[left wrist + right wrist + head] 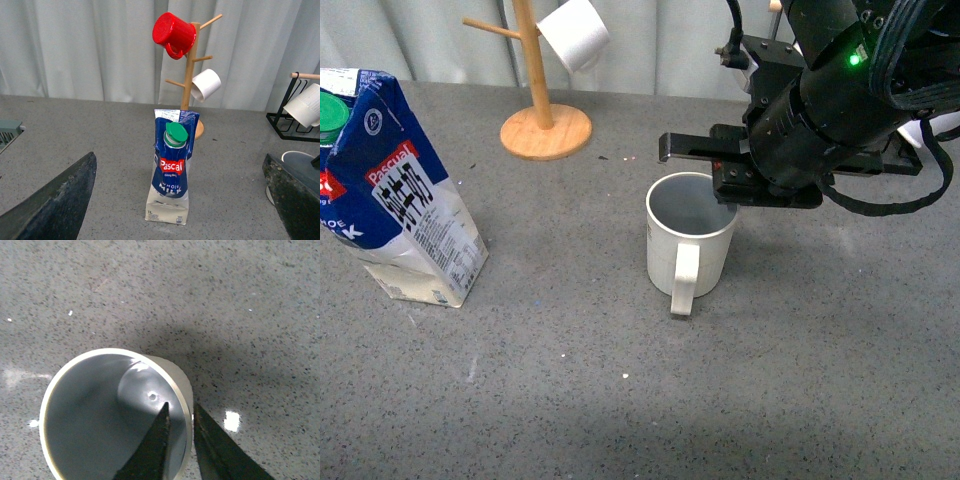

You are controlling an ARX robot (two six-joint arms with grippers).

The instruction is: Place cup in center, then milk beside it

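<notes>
The cup point(690, 240) is a cream-white mug with a grey-blue inside. It stands upright on the grey table near the middle, its squared handle toward the camera. My right gripper point(732, 190) is shut on its far-right rim. In the right wrist view one finger is inside the cup point(100, 405) and one outside, with the gripper point(180, 415) pinching the wall. The milk point(405, 210), a dented blue-and-white Pascual carton with a green cap, stands at the far left. My left gripper point(179, 165) is open and empty, facing the milk point(170, 175) from a distance.
A wooden mug tree point(545, 130) stands at the back holding a white mug point(575, 32); the left wrist view shows a red mug point(172, 32) on it too. A black wire rack point(285, 125) with a white mug point(305, 105) is at the back right.
</notes>
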